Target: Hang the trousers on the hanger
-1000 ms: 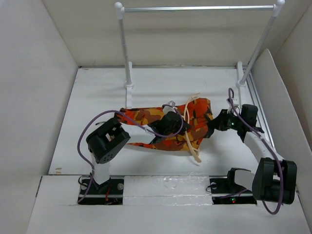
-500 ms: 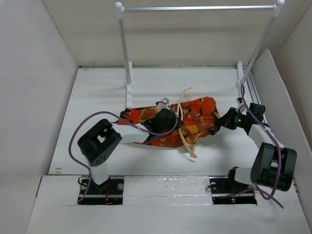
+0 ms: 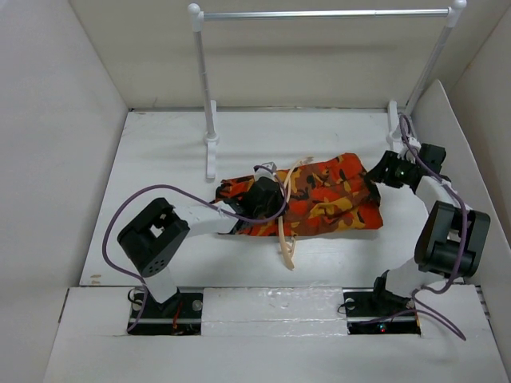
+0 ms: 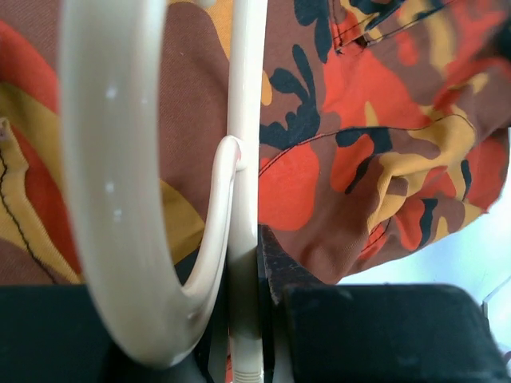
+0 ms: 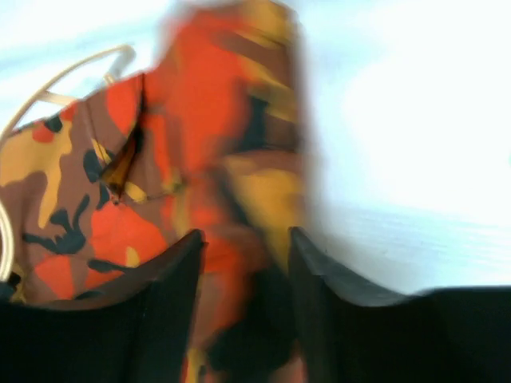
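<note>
The camouflage trousers lie in a flat bundle on the white table, under the pale wooden hanger, whose ends stick out at the near and far sides. My left gripper is shut on the hanger's thin bar, and its thick curved arm passes just left of the jaws. My right gripper stands open at the trousers' right end. In the blurred right wrist view its fingers are apart with the cloth showing between them.
The white-posted clothes rail stands at the back, its left foot close to the trousers' left end. White walls enclose the table on three sides. A slanted white panel rises just right of my right arm.
My right gripper has drawn the trousers' end to the right and back, then opened. The cloth now lies stretched further right. My left gripper and the hanger shifted slightly left.
</note>
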Controlling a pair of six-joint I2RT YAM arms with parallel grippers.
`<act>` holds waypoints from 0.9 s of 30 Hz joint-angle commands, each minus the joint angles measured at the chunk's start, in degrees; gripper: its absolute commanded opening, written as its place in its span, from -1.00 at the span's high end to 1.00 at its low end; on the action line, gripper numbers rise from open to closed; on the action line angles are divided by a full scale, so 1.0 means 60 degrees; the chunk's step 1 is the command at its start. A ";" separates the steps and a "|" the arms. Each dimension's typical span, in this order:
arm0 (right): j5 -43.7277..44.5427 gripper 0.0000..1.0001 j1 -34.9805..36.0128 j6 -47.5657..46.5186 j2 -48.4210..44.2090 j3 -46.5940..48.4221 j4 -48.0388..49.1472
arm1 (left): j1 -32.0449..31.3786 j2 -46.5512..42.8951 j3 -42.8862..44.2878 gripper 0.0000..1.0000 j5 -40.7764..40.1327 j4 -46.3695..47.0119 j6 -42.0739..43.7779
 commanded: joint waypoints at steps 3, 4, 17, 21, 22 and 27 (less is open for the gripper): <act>0.0585 -0.48 0.0303 -0.0805 -0.1196 -0.0352 -0.0085 | 0.0009 0.0300 0.0006 1.00 -0.0142 -0.0881 0.0254; 0.0498 -0.55 0.0419 -0.0790 -0.1444 -0.0542 -0.0071 | 0.0009 0.0212 0.0050 1.00 -0.0098 -0.0850 0.0209; 0.0483 0.53 0.1548 -0.0131 -0.1476 -0.3224 0.0560 | -0.0651 0.0285 0.1984 1.00 -0.1167 -0.1363 -0.1358; 0.0599 0.88 0.1548 0.0249 -0.2542 -0.4175 0.0255 | -0.0738 0.0270 0.2408 1.00 -0.1912 -0.1845 -0.1388; 0.0658 0.92 0.1548 0.0279 -0.3169 -0.4293 0.0092 | -0.0738 0.0154 0.2437 1.00 -0.2045 -0.1919 -0.1388; 0.0600 1.00 0.1636 0.0719 -0.4770 -0.4880 -0.0815 | -0.0738 -0.0067 0.2087 1.00 -0.2586 -0.2109 -0.1403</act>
